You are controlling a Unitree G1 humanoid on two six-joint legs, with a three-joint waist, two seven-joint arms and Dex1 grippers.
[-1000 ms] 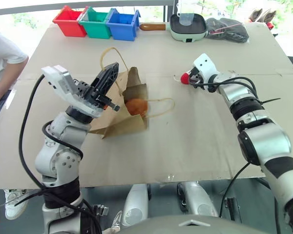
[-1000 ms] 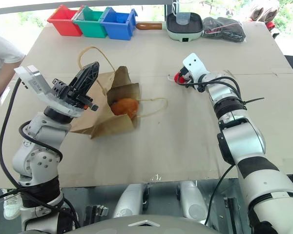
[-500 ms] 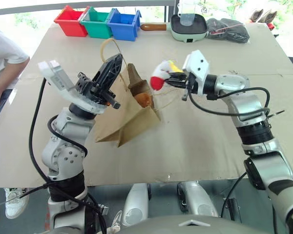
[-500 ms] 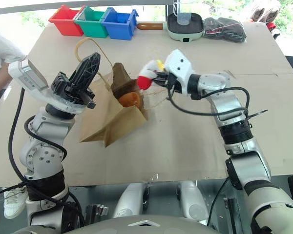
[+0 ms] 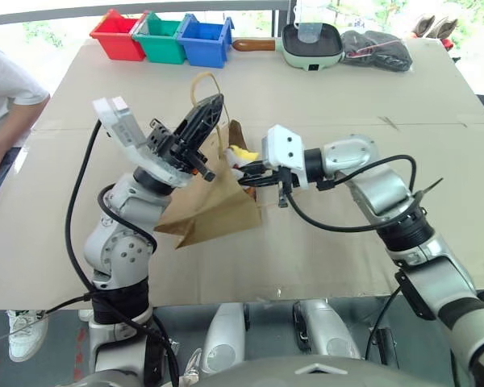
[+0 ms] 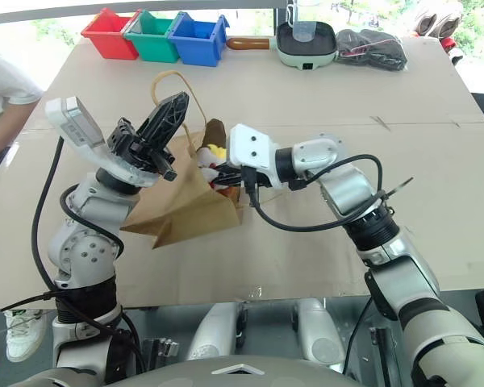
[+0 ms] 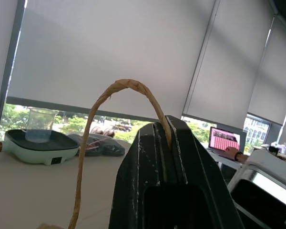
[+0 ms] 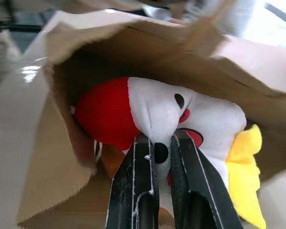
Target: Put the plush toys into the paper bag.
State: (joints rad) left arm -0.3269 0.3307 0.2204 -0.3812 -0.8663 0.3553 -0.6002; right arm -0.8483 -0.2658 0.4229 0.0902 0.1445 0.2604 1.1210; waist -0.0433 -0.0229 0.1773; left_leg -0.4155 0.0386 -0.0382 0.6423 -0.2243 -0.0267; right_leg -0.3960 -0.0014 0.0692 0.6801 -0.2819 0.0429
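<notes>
The brown paper bag (image 5: 218,205) lies on the table with its mouth lifted and facing right. My left gripper (image 5: 216,103) is shut on one of its twisted handles (image 7: 128,86) and holds that side up. My right gripper (image 5: 246,173) is shut on the red-and-white plush toy (image 8: 157,109), pinching its white face just inside the bag's mouth. From the head views, the toy's yellow part (image 5: 242,152) pokes out above the paper edge. A bit of orange-brown plush (image 8: 108,161) lies deeper in the bag, beneath the red one.
Red (image 5: 117,32), green (image 5: 161,39) and blue (image 5: 202,39) bins stand along the far edge, with a pale green pan (image 5: 310,44) and a dark cloth bundle (image 5: 379,48) to their right. A person's arm (image 5: 4,97) rests at the table's left side.
My right gripper has carried the red-and-white toy from the table's right side leftward and toward me, into the bag's mouth. The left gripper, still holding the handle, has shifted slightly right.
</notes>
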